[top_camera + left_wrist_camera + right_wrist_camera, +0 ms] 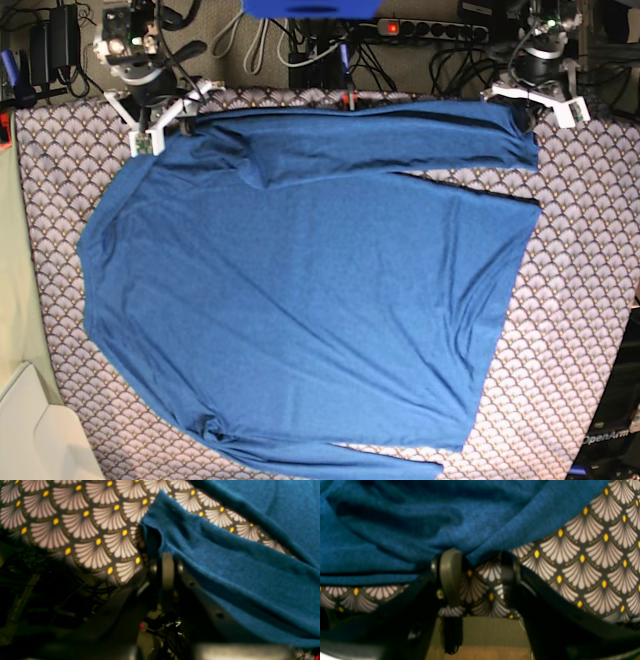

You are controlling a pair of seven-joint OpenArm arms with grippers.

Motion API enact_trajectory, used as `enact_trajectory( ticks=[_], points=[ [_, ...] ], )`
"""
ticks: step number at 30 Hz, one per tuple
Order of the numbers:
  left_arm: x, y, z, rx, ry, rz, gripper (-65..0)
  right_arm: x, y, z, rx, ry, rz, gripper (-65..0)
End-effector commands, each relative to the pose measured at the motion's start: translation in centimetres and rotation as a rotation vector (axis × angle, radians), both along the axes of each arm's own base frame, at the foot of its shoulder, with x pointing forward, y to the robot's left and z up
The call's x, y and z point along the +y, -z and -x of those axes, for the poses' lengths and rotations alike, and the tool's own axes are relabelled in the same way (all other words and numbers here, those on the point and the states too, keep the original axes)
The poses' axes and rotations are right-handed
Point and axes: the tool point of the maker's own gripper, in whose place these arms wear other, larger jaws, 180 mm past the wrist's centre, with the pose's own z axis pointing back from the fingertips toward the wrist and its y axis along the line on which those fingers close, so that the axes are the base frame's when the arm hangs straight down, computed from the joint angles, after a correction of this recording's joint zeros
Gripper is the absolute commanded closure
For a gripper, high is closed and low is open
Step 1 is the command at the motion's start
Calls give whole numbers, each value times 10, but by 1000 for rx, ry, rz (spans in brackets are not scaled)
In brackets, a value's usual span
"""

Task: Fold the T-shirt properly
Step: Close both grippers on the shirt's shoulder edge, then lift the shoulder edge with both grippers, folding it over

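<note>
The blue T-shirt [300,300] lies spread across the scallop-patterned cloth, with one long sleeve [400,130] laid along its far edge. At the far right, my left gripper [527,112] sits at that sleeve's end. In the left wrist view the left gripper [167,557] is shut, and the sleeve's cuff [155,530] rises out of it. My right gripper [165,125] is at the far left, by the shoulder. Close up, the right gripper [478,562] is open with its fingers [450,572] apart. The T-shirt's edge [470,555] reaches its tips, and patterned cloth shows between them.
The patterned cloth [580,300] covers the table to its edges. A power strip [430,28] and cables lie behind the far edge. A white object [40,440] sits at the near left corner. The other sleeve [330,455] runs along the near edge.
</note>
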Motion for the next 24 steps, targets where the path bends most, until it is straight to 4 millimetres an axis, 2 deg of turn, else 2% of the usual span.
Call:
enact_trajectory(
  ticks=[1, 4, 10, 16, 24],
  points=[
    [3, -10, -5, -38, 5, -14, -6, -2, -5, -3, -23, -7, 6, -269],
    [3, -10, -6, -38, 8, -15, -6, -2, -6, -3, -23, -7, 7, -236],
    [3, -11, -7, -38, 15, -23, -6, -2, -4, -2, -18, -7, 7, 0],
    [3, -13, -11, -49, 14, -24, -6, -2, -9, -5, -32, -9, 8, 0],
    [-5, -49, -32, -149, 41, -38, -6, 0, -35, -16, -106, -17, 17, 0]
  ],
)
